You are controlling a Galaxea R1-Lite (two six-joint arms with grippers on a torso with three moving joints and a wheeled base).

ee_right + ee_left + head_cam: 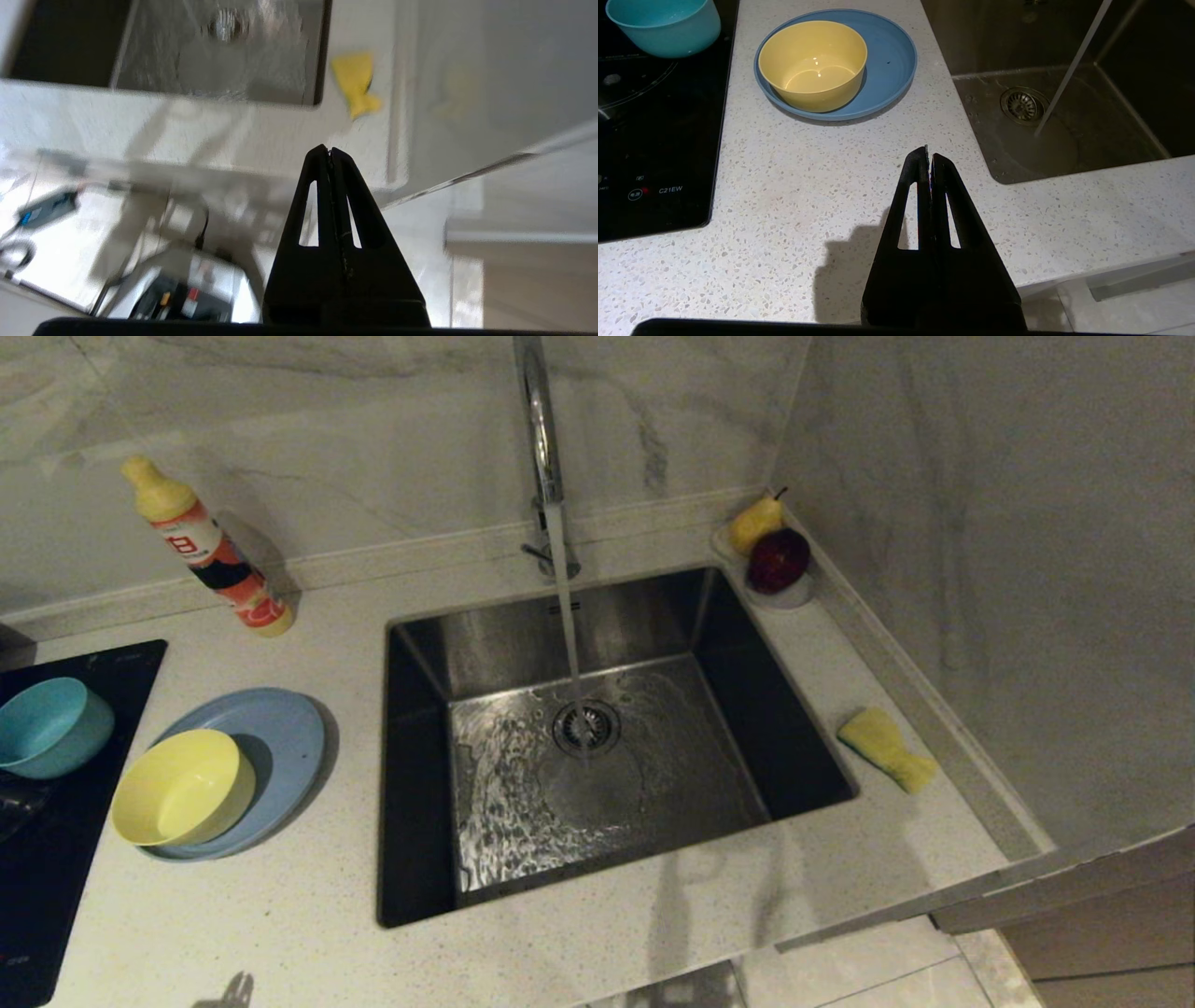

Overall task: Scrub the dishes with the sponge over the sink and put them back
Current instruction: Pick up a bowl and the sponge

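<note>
Right end effector (330,150) hanging closed, empty, near counter (280,915) edge; left end effector (929,156) closed, empty, over counter. One sink (420,784) taking tap water. One plate (280,737) carrying yellow bowl (182,789); one teal bowl (47,723) sitting on cooktop (56,887). One sponge (885,748) lying right of sink.

surface: pale speckled stone countertop (280,915) | left of sink: light-blue plate (280,733), black cooktop (56,859), detergent bottle (210,549) near wall | right: yellow sponge (887,749) | back corner: clear fruit dish (794,595)
</note>
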